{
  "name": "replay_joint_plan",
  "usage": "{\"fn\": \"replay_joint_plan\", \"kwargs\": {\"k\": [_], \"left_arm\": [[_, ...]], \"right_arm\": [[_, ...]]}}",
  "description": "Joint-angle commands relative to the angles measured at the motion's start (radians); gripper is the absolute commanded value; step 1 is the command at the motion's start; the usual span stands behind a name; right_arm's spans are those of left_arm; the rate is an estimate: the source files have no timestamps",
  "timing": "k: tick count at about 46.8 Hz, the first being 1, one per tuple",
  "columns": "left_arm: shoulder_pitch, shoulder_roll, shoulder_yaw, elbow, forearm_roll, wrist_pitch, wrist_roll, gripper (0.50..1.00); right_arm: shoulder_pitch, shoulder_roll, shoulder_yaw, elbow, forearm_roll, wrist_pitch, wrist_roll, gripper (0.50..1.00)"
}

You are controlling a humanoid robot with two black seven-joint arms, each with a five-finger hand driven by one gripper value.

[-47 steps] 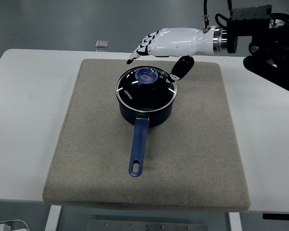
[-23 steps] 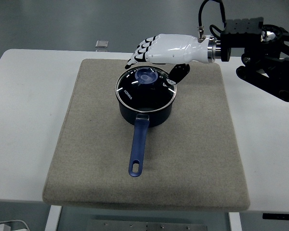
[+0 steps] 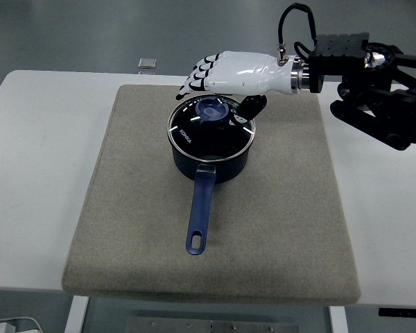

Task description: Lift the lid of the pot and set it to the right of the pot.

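A dark blue pot with a long blue handle pointing toward me stands on a grey mat. Its glass lid with a blue knob sits on the pot. My right hand, white with black fingertips, reaches in from the right and hovers just behind and above the lid. Its fingers are stretched out over the lid's far rim and the thumb hangs down at the lid's right side. It holds nothing. The left arm is out of view.
The mat covers most of the white table. A small grey square object lies at the table's far edge. Bare mat lies to the right of the pot.
My right hand has moved a little left and toward the lid, with the thumb now closer to the knob. The pot and lid have not moved.
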State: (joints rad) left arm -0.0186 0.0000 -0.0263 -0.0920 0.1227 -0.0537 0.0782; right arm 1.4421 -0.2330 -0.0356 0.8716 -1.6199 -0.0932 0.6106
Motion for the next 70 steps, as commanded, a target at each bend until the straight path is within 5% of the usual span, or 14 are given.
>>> {"fn": "replay_joint_plan", "kwargs": {"k": [1,70], "left_arm": [[0.000,0.000,0.000,0.000,0.000,0.000,0.000,1.000],[0.000,0.000,-0.001,0.000,0.000,0.000,0.000,1.000]], "right_arm": [[0.000,0.009,-0.001,-0.003,0.000,0.000,0.000,0.909],[-0.011,0.073,-0.096,-0.118,-0.074,-0.125,0.000,0.907]]}}
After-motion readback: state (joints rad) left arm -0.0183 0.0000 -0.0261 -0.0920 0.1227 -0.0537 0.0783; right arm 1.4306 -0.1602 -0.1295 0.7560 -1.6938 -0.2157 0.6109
